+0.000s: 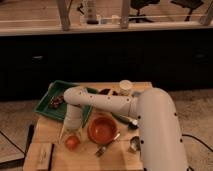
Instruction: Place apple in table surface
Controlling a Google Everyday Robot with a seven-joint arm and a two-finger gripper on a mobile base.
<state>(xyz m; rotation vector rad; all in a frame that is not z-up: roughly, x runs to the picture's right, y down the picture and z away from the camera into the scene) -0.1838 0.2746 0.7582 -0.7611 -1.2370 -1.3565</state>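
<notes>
The apple (pixel 72 143) is a small orange-red fruit at the front left of the light tan table surface (pixel 85 159). It appears to rest on the wood, just left of the larger orange bowl (pixel 102 129). My gripper (pixel 71 134) hangs from the white arm (pixel 100 102), pointing down right over the apple and covering its top edge.
A dark green tray (pixel 46 106) with dark reddish food sits at the back left. A white cup (pixel 125 87) stands at the back. A fork (pixel 107 147) and a small metal cup (pixel 135 144) lie front right. A wooden block (pixel 44 154) lies at the front left.
</notes>
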